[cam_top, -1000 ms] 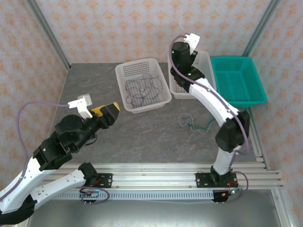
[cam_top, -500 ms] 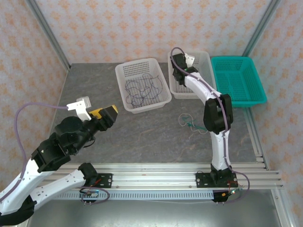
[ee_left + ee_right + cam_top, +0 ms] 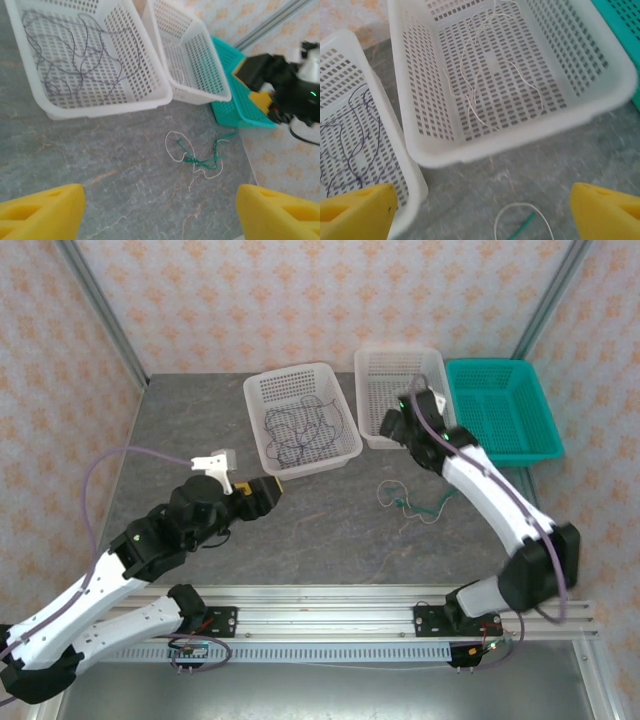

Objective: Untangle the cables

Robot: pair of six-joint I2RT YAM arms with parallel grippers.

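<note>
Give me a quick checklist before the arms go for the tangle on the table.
1. Left gripper open and empty: ok.
2. Right gripper open and empty: ok.
3. Dark cables inside the left basket: ok.
4. White cable inside the middle basket: ok.
5. Green and white tangle on the table pulled apart: not ok, the two are intertwined.

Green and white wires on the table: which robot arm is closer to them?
Right. The right fingers hang just behind the wires, by the middle white basket's front edge. The left fingers are farther away, off to the wires' left.
</note>
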